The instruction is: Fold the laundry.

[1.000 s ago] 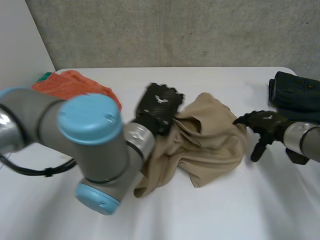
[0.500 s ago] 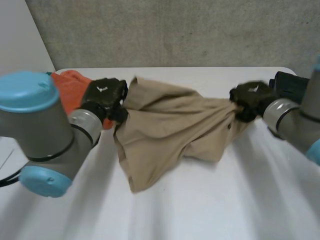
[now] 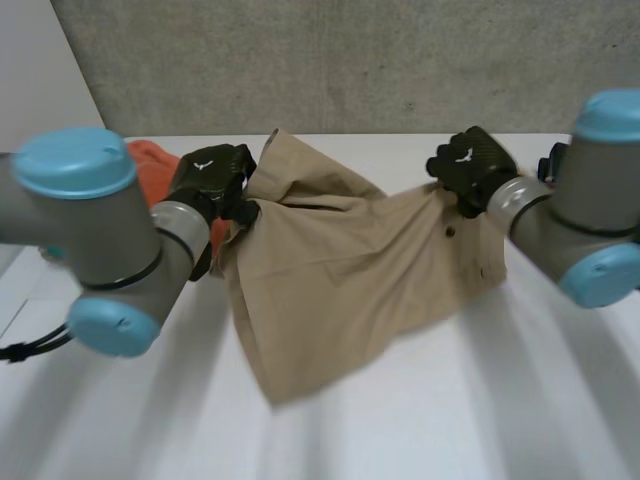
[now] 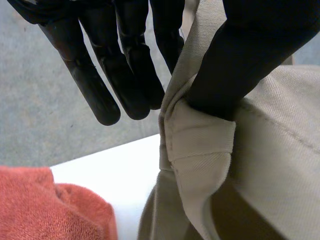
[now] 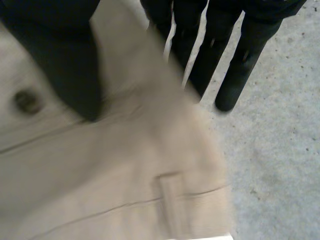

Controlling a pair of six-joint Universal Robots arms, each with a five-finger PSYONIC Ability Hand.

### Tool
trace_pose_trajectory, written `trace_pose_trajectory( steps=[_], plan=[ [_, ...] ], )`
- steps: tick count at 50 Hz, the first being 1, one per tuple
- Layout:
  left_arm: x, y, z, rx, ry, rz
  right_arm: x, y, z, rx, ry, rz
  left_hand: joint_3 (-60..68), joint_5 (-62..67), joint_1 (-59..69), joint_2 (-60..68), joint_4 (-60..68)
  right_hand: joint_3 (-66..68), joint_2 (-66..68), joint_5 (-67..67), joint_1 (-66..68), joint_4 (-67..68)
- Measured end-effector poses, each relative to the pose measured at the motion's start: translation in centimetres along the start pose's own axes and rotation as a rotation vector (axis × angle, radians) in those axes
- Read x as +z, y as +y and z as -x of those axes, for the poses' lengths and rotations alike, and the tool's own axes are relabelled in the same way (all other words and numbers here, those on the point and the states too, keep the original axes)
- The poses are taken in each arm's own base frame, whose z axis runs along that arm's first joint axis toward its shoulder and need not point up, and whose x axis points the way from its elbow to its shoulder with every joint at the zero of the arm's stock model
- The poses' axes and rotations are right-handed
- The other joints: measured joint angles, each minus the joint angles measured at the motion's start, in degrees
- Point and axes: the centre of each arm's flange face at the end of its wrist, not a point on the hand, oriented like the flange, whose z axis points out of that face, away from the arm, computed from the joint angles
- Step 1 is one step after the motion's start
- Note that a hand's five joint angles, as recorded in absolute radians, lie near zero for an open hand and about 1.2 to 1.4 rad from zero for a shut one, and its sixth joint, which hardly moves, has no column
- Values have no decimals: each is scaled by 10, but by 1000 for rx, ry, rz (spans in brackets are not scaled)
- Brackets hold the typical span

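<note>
A tan garment [image 3: 340, 270] with a button and a belt loop hangs spread between my two hands, its lower part trailing onto the white table [image 3: 420, 420]. My left hand [image 3: 213, 176] holds its upper left edge. In the left wrist view the thumb [image 4: 240, 60] pinches a folded band of the tan garment [image 4: 200, 150] against the straight fingers [image 4: 125, 70]. My right hand [image 3: 468, 165] holds the upper right edge near the button. In the right wrist view the thumb [image 5: 65, 65] lies on the tan garment [image 5: 110, 175], with the fingers [image 5: 220, 60] behind its edge.
An orange towel [image 3: 150, 160] lies at the table's back left, just behind my left hand, and shows under that hand's fingertips as the orange towel [image 4: 45, 210]. A dark folded garment [image 3: 553, 160] sits at the back right. A grey wall runs behind the table.
A second ago the garment lay crumpled with my right hand open at its right edge. My right hand has since closed on that edge, the left already holding on, and now it hangs wider and flatter, with the right hand further back.
</note>
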Motion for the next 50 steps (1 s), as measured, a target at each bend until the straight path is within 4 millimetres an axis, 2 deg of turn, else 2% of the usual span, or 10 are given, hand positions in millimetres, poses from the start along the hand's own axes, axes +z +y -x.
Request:
trace_pose_trajectory(
  steps=[3,4,7,9,15,19,27,32,38,50],
  plan=[
    [27,11,10,-1,-23,-14,18,4,13,-21,54,-47,-103,-87,-95,-110,-106,-278,-282,-269,-271,-279],
    [37,12,16,-2,-34,-30,24,3,17,-30,90,-74,-200,-184,-207,-204,-204,-335,-332,-320,-311,-334],
    [51,7,24,-1,-51,-67,29,-3,17,-39,160,-116,-409,-398,-416,-418,-417,-353,-342,-327,-315,-353],
    [56,0,28,3,-59,-97,27,-10,14,-39,207,-138,-461,-451,-452,-464,-470,-353,-342,-328,-315,-353],
    [30,-31,25,73,-64,-145,-7,-34,-6,-26,238,-130,-483,-475,-455,-486,-490,-353,-342,-327,-315,-353],
    [1,-35,20,144,-57,-119,-28,-27,-7,-9,171,-43,-482,-474,-455,-485,-489,-353,-342,-327,-315,-353],
    [-77,12,-10,341,48,54,-73,20,4,88,-85,244,-409,-389,-383,-413,-411,-223,-221,-200,-191,-224],
    [-109,51,-29,419,136,164,-86,47,7,134,-184,322,-405,-383,-380,-408,-405,-176,-169,-155,-146,-175],
    [-108,80,-37,446,176,219,-80,68,6,135,-202,309,-405,-383,-380,-408,-405,-191,-184,-181,-157,-193],
    [-76,102,-39,477,173,254,-44,97,15,87,-153,226,-407,-396,-382,-410,-413,-214,-209,-217,-183,-225]
  ],
)
